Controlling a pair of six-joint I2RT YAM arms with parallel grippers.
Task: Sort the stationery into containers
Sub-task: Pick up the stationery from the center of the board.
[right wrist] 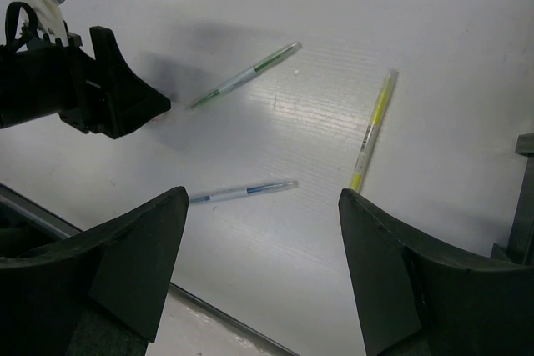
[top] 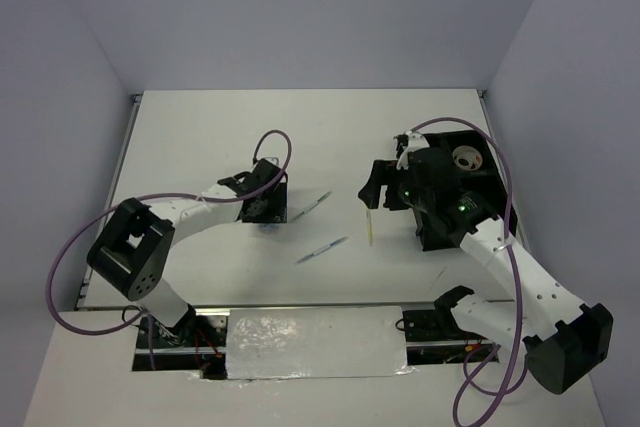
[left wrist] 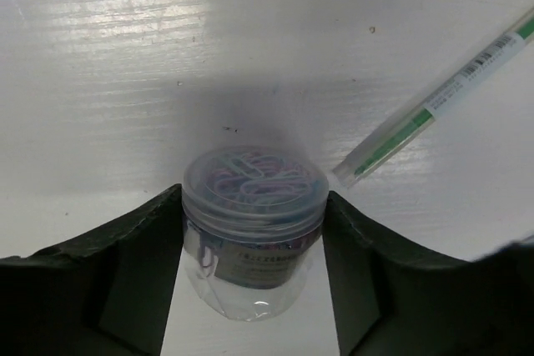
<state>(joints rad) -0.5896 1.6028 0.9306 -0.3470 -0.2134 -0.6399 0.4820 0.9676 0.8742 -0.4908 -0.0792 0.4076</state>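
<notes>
ok so biggest first: one white table (top: pixel 200 137) with two arms bolted at its near edge, the left arm (top: pixel 180 212) and the right arm (top: pixel 520 267). Then there's one black organiser tray (top: pixel 486 179) at the far right of the table, and I'll place everything else off that tray. The right arm reaches across part of it, so I can't count the compartments

Two grippers. The right gripper (right wrist: pixel 263 206) hangs over the table just left of the tray. Its fingers are spread wide with nothing between them, just tabletop and pens down below. The left gripper (top: pixel 266 209) is well to the left of the tray, down at the table, with one finger on each side of a small clear jar (left wrist: pixel 253 239). In the wrist view those fingers sit right up against the jar's lid, but honestly I can't tell if they're actually squeezing it or just flanking it. There's one jar, standing upright on the table and stuffed with coloured paper clips (left wrist: pixel 254 179)

Inside the tray I count one tape roll (top: pixel 467 159), lying flat in a far compartment

Pens: three total, all lying on the table, none in the tray. The yellow pen (right wrist: pixel 373 129) is nearest, just left of the tray. The blue pen (right wrist: pixel 242 193) is further left of the tray and closer to the arm bases. The green pen (right wrist: pixel 246 75) is the furthest left of the three, and one end of it stops just beside the jar, not touching as far as I can see
</notes>
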